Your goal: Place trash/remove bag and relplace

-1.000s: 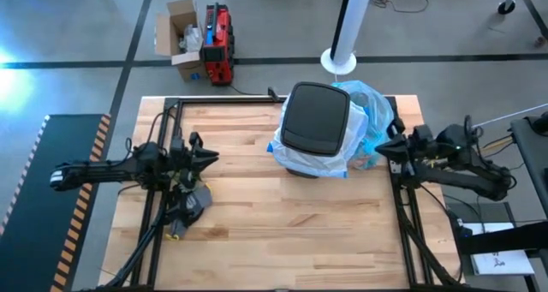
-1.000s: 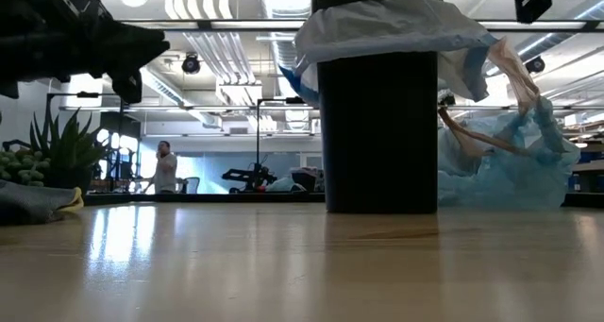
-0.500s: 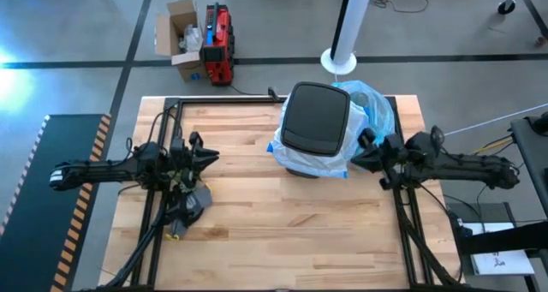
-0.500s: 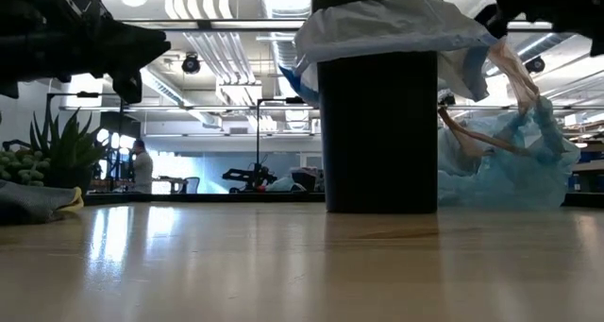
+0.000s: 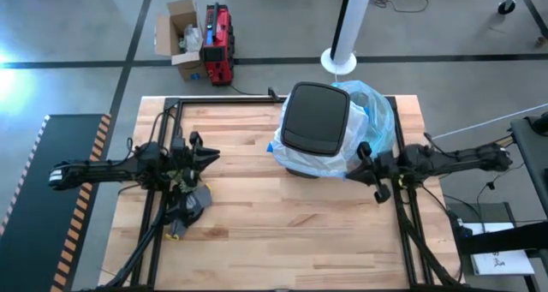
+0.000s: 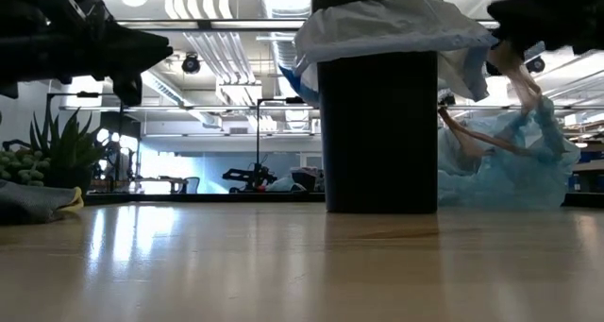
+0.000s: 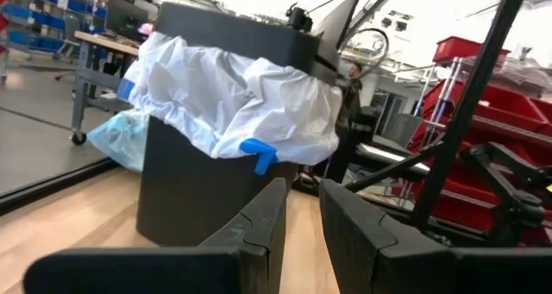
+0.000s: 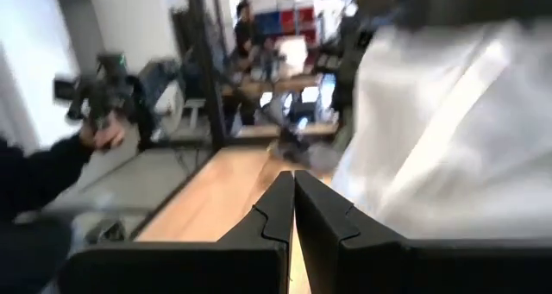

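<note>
A black bin [image 5: 315, 119] with a closed black lid stands near the table's far edge. A white liner [image 5: 295, 159] is folded over its rim, with a blue tie [image 7: 259, 153] hanging at the side. The light-blue bag [image 5: 375, 112] lies crumpled on the table behind and right of the bin. Brownish crumpled paper [image 6: 472, 138] shows through it. My right gripper [image 5: 364, 166], shut, hovers at the bin's right side beside the white overhang [image 8: 448, 130]. My left gripper [image 5: 208, 155] waits over the table's left part, its fingers [image 7: 269, 218] a narrow gap apart. My right gripper is shut and close beside the white liner's overhang [image 5: 349, 162] on the bin's right side; whether it touches the plastic, I cannot tell.
A green plant [image 6: 57, 147] and a grey bundle [image 5: 190, 208] sit under the left arm near the table's left edge. A white post base [image 5: 338, 61] stands beyond the far edge. Bare wood [image 5: 282, 232] stretches across the near half of the table.
My right arm has swung toward the table's left and its near edge. That has carried its gripper from beside the blue bag to the bin's right side by the white overhang. The bin and both bags have stayed put.
</note>
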